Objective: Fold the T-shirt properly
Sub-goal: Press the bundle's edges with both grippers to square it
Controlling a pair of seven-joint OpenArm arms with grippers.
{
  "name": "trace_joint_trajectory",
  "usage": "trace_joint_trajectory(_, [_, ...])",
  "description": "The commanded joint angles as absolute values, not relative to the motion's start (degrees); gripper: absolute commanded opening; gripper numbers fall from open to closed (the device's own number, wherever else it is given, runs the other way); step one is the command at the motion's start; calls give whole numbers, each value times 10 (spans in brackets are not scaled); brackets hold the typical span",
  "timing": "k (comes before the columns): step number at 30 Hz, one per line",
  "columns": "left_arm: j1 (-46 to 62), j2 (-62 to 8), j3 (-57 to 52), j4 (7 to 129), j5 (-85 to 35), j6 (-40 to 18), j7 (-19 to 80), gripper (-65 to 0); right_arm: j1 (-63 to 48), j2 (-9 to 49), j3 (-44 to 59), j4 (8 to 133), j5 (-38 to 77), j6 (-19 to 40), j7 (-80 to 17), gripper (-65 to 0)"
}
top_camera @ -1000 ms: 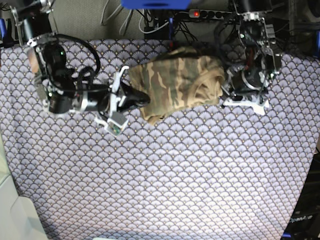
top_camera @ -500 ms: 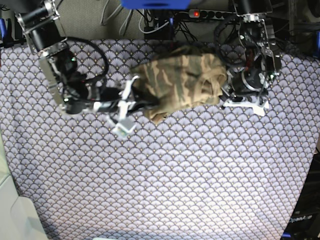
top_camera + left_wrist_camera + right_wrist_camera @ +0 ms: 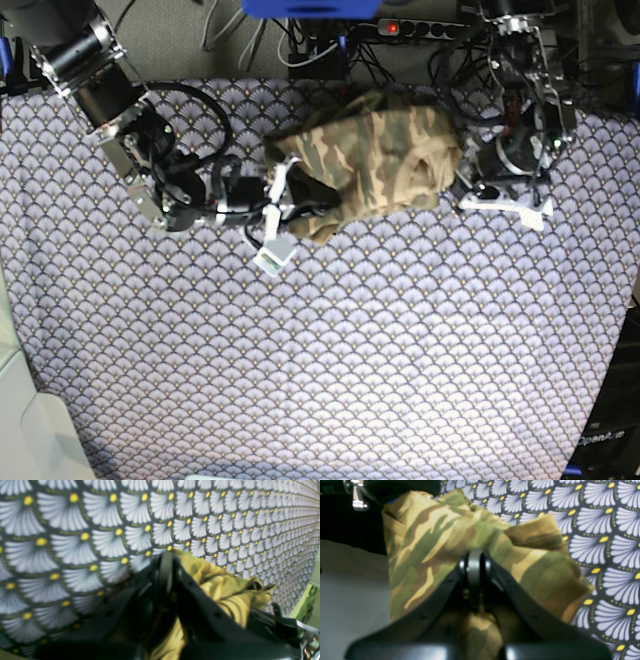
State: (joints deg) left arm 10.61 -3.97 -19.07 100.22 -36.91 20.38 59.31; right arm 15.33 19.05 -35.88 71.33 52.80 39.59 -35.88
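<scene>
Right gripper (image 3: 325,195) and left gripper (image 3: 462,180) pinch T-shirt (image 3: 375,160) edges.

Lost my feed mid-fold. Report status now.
Right gripper shut on T-shirt, near edge. Left gripper shut on its right-hand edge in the base view. Shirt held bunched above tablecloth, not yet flat. Nothing in the way.

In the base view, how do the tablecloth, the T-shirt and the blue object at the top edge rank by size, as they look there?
1. Tablecloth, by far the largest; it covers most of the picture.
2. T-shirt, bunched up.
3. Blue object, smallest, but the top edge cuts it off, so its full size is unsure.
</scene>
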Motion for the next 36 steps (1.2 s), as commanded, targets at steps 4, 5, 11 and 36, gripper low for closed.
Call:
trace_joint_trajectory(4, [139,-41,-191,1068,-379,201,593,-650,164,189,-356,706,516,400,-333,-650])
trace_joint_trajectory(5, [150,-38,-191,1091,-379,201,597,-650,164,185,-356,704,508,400,-330,-650])
trace_joint_trajectory(11, [157,-14,-192,1148,-380,201,641,-650,159,167,-351,703,456,400,-331,-650])
trace_joint_trajectory(36, [61,8,-185,935,-327,197,604,-650,46,196,-196,978,452,400,-451,-650])
